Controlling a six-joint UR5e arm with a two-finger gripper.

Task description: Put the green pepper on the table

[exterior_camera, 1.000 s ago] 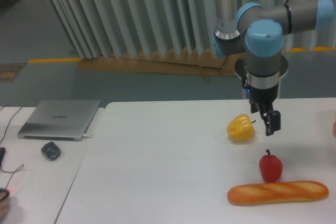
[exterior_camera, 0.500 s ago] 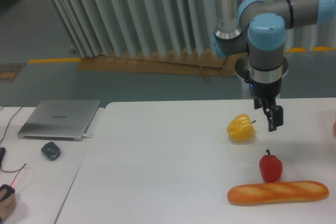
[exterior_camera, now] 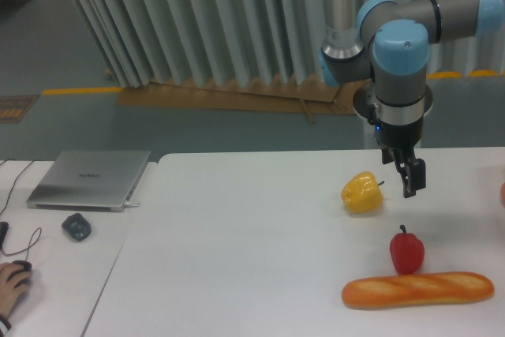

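Three foods lie near your bench's (exterior_camera: 237, 258) right edge: yellow pepper (exterior_camera: 362, 192), red pepper (exterior_camera: 406, 251), bread loaf (exterior_camera: 418, 289). No green pepper is visible. The tool (exterior_camera: 411, 180) hangs empty beside the yellow pepper, jaws open; you risk grasping the wrong pepper.

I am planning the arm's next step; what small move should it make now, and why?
Probably hold and look for the green pepper, which is not in view. The gripper hangs empty beside the yellow pepper, above the table; a red pepper lies nearer.
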